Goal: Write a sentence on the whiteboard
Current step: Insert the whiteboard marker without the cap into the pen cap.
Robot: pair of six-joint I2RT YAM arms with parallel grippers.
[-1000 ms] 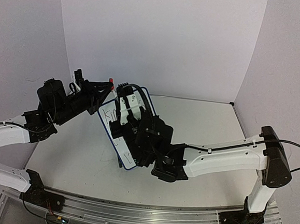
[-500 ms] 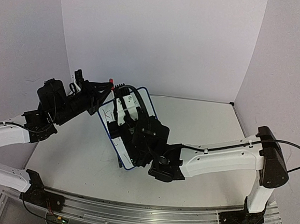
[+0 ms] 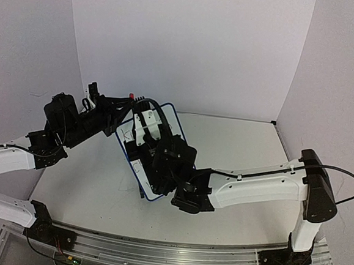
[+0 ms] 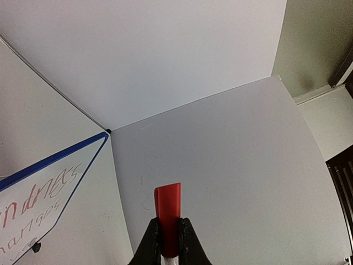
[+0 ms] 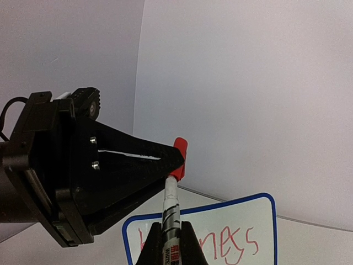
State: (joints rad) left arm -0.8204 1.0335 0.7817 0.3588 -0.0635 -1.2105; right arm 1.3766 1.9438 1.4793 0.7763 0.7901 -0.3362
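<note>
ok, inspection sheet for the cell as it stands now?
Surface: white table, no marks seen.
Job's things: whiteboard on the table, partly hidden by the right arm; red sentence only partly readable.
Clutter: nothing seen.
Grippers: left gripper shut on a red cap; right gripper shut on a marker, whose end meets the cap.
Cables: black cable along the right arm, looping out at its post.
Surroundings: white backdrop walls; metal rail at the near edge.
</note>
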